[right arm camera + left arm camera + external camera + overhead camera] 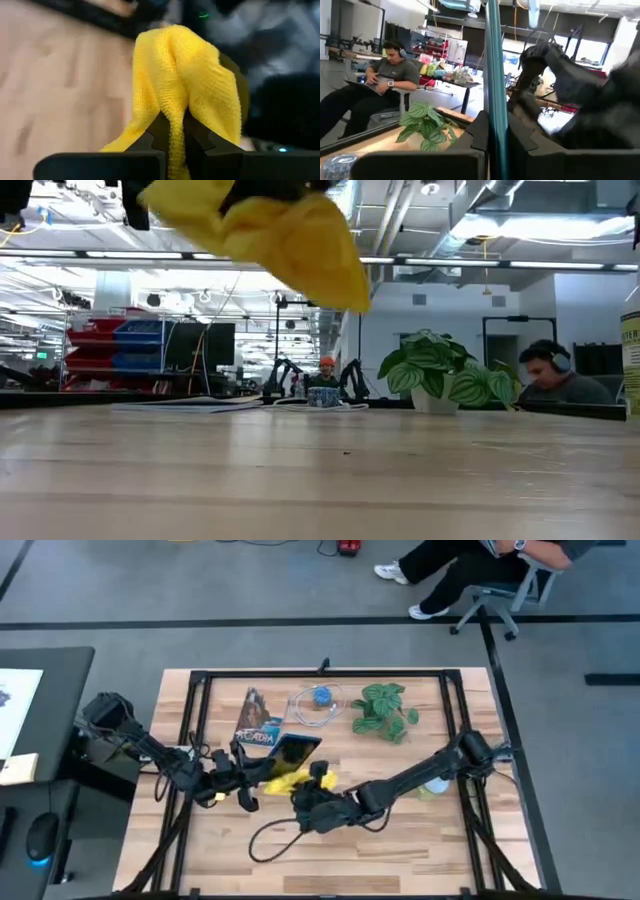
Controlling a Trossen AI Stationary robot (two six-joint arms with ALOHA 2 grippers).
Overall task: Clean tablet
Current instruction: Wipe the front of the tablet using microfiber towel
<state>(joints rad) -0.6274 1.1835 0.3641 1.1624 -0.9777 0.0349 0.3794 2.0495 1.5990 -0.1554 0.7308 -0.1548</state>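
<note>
The tablet (293, 751), a thin black slab, is held tilted above the table's middle with my left gripper (255, 772) shut on it. The left wrist view shows it edge-on as a thin teal line (492, 60) running up from between the fingers. Just to its right, my right gripper (312, 780) is shut on the yellow cloth (283, 782). In the low view the cloth (280, 235) hangs well above the tabletop. My left gripper pinches the tablet between its two fingers, one on each flat face, at the edge nearest the gripper (494, 114). It comes from the table's left. The tablet is lifted clear and runs away from the fingers. My right gripper pinches a bunched fold of the yellow cloth (175, 114) between its two fingers, several layers thick. The cloth bulges out beyond the fingertips and drapes slack to both sides, clear of the table.
The "ACADIA" booklet (258, 726) lies behind the tablet. A blue object with a coiled cable (319, 700) and a potted plant (385, 710) stand at the far side. A black cable (270, 836) loops near the front. A small container (435, 786) sits under the right arm. A person sits beyond the table.
</note>
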